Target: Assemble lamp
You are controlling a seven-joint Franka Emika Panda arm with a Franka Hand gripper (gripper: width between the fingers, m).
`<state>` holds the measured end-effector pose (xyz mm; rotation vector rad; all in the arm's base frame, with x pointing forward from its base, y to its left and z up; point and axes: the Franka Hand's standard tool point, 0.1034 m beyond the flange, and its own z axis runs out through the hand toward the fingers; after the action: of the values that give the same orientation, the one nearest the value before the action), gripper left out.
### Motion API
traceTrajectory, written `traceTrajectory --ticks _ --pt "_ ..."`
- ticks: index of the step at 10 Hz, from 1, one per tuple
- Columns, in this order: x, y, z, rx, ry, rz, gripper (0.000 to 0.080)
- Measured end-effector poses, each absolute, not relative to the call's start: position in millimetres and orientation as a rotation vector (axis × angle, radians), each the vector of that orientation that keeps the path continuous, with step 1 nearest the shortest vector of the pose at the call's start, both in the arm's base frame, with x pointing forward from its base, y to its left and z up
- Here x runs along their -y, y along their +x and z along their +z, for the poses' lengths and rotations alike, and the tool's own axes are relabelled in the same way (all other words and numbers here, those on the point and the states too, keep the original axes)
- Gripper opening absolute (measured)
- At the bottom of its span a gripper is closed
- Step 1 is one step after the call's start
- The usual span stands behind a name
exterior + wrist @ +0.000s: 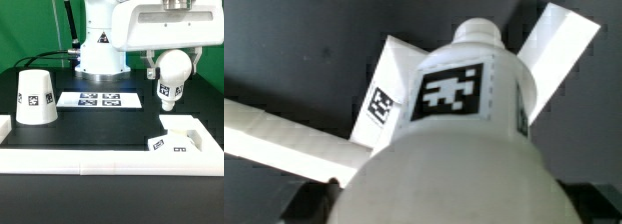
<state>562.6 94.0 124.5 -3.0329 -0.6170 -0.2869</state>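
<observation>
A matte black table point(130, 125) fills the scene, with a low white raised rim point(100, 160) along its near and left edges in the exterior view. The big white robot body point(100, 45) stands at the far side. A matte white truncated-cone lamp shade point(38, 95) stands upright on its wide end at the exterior view's left and shows a square tag. The marker board point(98, 99) lies flat just beside it, toward the middle. At the exterior view's right, a small angular white base block point(180, 132) rests on the table against the rim, tags facing forward. A round white ball bulb point(175, 68) hangs in the air above the block, clear of it, with its tagged neck pointing down. The two-finger gripper point(172, 60) is clamped on the ball from above. In the wrist view the bulb point(455, 150) fills the middle and the base block point(393, 70) lies beyond it.
</observation>
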Motion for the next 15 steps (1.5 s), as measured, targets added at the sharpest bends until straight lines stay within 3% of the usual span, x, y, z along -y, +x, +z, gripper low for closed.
traceTrajectory --ticks 3,8,11,15 --pt "-94.2 565.2 122.1 0.664 -3.026 -0.309 0.0577" --pt "-93.6 590.5 145.2 0.727 -3.012 -0.365 0.0577" --pt "-81.0 597.4 146.2 0.764 -2.997 -0.616 0.0577" --pt "-84.4 608.0 154.3 0.808 -2.987 -0.652 0.0577"
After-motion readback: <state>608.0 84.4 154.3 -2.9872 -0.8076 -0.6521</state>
